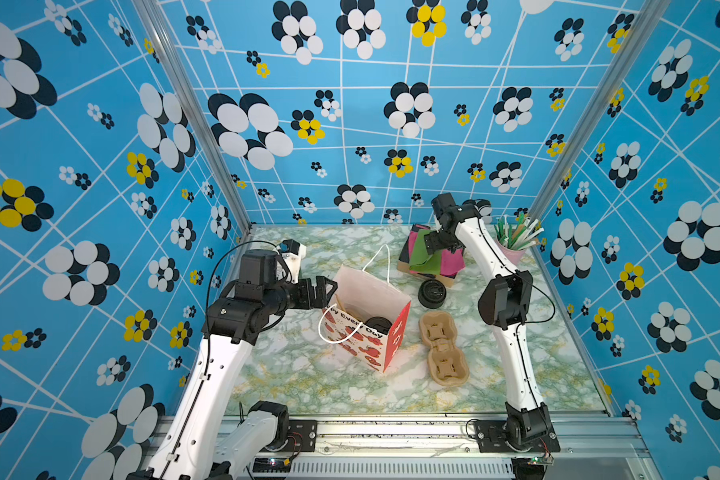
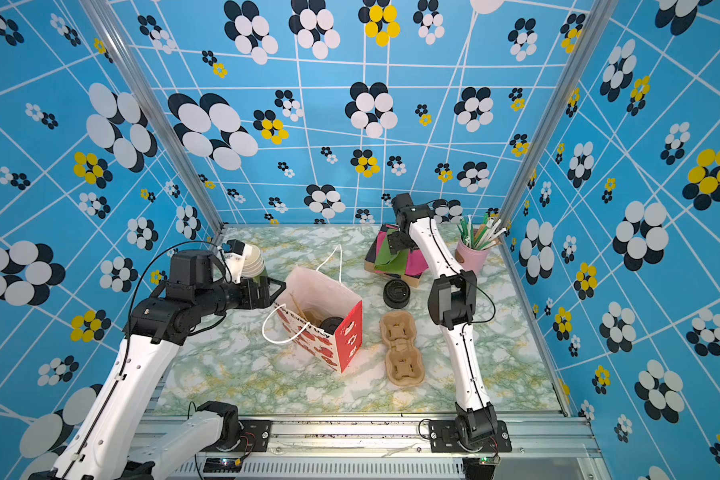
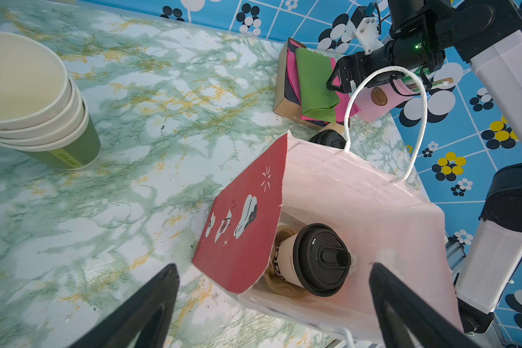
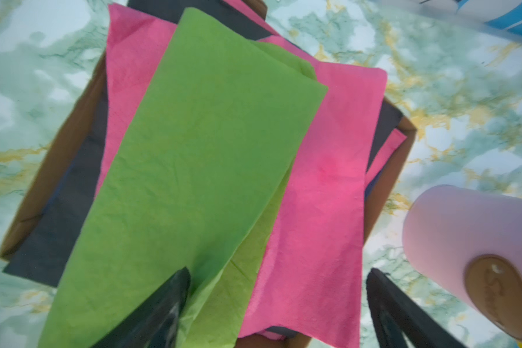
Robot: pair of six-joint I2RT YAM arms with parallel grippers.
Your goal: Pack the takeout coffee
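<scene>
Hovering right tool (image 4: pixel 279 271), spread, over green napkin (image 4: pixel 205 150) | aiming for top sheet only | left tool (image 1: pixel 328 291) released, 9 o'clock of bag (image 1: pixel 362 291)

takeout coffee (image 3: pixel 320 259) half hidden, seemingly by bag (image 3: pixel 244 229)

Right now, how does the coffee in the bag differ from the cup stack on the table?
The takeout coffee wears a black lid; the cup stack is lidless. The coffee is one white cup inside the paper bag; the stack is several nested green cups on the table. Both are paper cups.
</scene>
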